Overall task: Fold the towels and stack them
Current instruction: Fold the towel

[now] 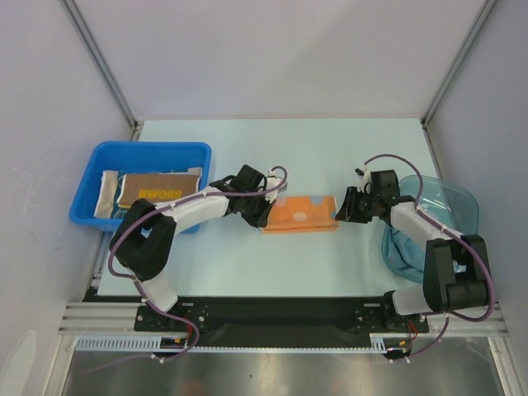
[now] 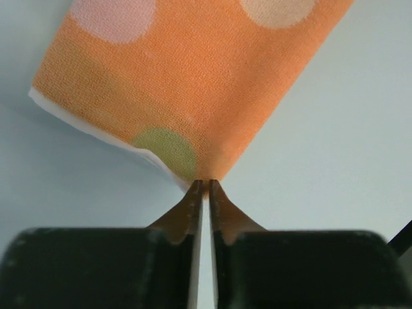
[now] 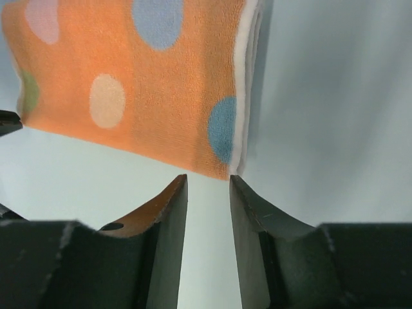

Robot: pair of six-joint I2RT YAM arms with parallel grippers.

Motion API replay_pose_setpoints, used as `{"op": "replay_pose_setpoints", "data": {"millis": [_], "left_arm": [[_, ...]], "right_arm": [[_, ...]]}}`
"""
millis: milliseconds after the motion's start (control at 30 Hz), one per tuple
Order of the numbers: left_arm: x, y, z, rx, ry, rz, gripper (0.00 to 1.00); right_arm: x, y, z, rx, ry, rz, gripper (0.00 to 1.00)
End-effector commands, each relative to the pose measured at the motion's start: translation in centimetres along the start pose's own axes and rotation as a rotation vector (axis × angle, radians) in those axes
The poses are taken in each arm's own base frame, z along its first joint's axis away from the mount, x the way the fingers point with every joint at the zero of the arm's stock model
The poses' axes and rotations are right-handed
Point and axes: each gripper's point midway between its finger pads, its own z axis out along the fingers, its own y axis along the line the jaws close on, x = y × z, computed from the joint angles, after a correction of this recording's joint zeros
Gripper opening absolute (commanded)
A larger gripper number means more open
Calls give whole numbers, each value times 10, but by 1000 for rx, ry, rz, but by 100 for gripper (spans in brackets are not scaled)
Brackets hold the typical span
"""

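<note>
The pale bench (image 1: pixel 346 148) is taken up at its left by a blue bin (image 1: pixel 99 157), where folded cloths are kept, a brown towel (image 1: pixel 157 188) uppermost. The stack is probably meant to be built there. At the right, a translucent blue bowl (image 1: pixel 462 198) is seen with a light blue towel (image 1: pixel 404 247) bunched inside, apparently waiting to be folded.

Between the two arms, the orange towel (image 1: pixel 301 213) is laid flat on the bench. It is already doubled over, as doubled white edges are shown along one side in the right wrist view.

The left claw (image 2: pixel 203 183) is clenched, and a corner of the orange towel appears to be pinched at its tips, so that the cloth can be lifted or carried over. The right claw (image 3: pixel 208 183) is released, its fingers parted and lined up just short of the opposite corner, which is not yet touched. A matching grasp there is judged to be the step in hand.
</note>
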Motion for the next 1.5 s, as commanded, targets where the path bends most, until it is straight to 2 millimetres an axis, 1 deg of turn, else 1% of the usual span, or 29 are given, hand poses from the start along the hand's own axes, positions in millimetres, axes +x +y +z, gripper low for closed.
{"op": "replay_pose_setpoints", "data": {"millis": [0, 33, 67, 200, 300, 333, 367, 400, 433, 467, 500, 533, 567, 667, 733, 767, 833, 900, 933, 967, 1033, 1067, 1167, 1200, 1300, 1333, 1400, 1433, 1467], "left_arm": [[-23, -4, -18, -47, -49, 13, 16], [-27, -5, -25, -51, -62, 15, 19], [-31, -5, -29, -55, -77, 14, 31], [-47, -5, -49, -91, -139, 7, 38], [-58, -13, -51, -57, -182, -48, 41], [-66, -23, -49, 3, -220, -78, 41], [-59, -26, -42, 20, -216, -103, 40], [-56, -28, -37, 39, -219, -120, 40], [-60, -29, -33, 46, -246, -154, 40], [-50, -27, -25, 41, -232, -182, 40], [-42, -26, -16, 42, -214, -205, 40], [-44, -27, -12, 54, -230, -233, 40], [-31, -26, -4, 54, -208, -251, 39], [-13, -15, 12, -5, -167, -303, 36], [-2, -9, 17, -41, -131, -325, 35], [1, -2, 17, -82, -127, -334, 36], [3, 0, 14, -102, -121, -354, 37], [-5, -1, 4, -110, -143, -376, 39], [-5, -2, -1, -117, -137, -404, 41], [-16, -1, -12, -117, -174, -414, 44], [-22, 0, -23, -122, -192, -442, 48], [-26, 6, -29, -127, -210, -467, 55], [-33, 13, -34, -96, -234, -520, 58], [-31, 14, -29, -90, -224, -522, 59], [-35, 20, -22, -96, -230, -516, 64], [-33, 25, -17, -120, -223, -524, 64], [-30, 34, -10, -155, -209, -543, 65], [-30, 37, -7, -163, -207, -559, 65], [-27, 40, -1, -162, -197, -574, 65]], "right_arm": [[-21, 15, -20, 6, -29, 37, 38], [-24, 20, -24, 10, -18, 59, 38], [-26, 21, -27, 26, -15, 79, 38], [-30, 25, -27, 120, -12, 96, 37], [-27, 27, -16, 119, -4, 124, 34], [-30, 29, -12, 100, -22, 128, 28], [-29, 30, -7, 89, -21, 146, 26], [-21, 26, -2, 93, -6, 155, 24], [-22, 25, 3, 91, -18, 150, 24], [-18, 20, 6, 108, -15, 150, 24], [-7, 13, 11, 124, 10, 149, 24], [-7, 11, 15, 125, 3, 141, 23], [-4, 7, 18, 134, 9, 140, 23], [13, 0, 30, 145, 46, 139, 23], [25, -5, 34, 159, 63, 136, 24], [27, -9, 34, 173, 64, 137, 23], [29, -11, 35, 177, 59, 138, 23], [26, -9, 33, 174, 47, 131, 23], [25, -7, 31, 169, 44, 129, 23], [18, -3, 26, 162, 26, 123, 23], [13, 1, 20, 157, 19, 119, 24], [7, 7, 15, 138, 0, 110, 24], [2, 17, 6, 107, -22, 98, 28], [-1, 22, 2, 92, -35, 88, 29], [-6, 35, -6, 37, -60, 77, 38], [-9, 41, -7, 20, -67, 68, 44], [-13, 49, -11, -4, -78, 54, 49], [-16, 54, -14, -15, -91, 41, 55], [-17, 57, -15, -23, -96, 31, 59]]}}
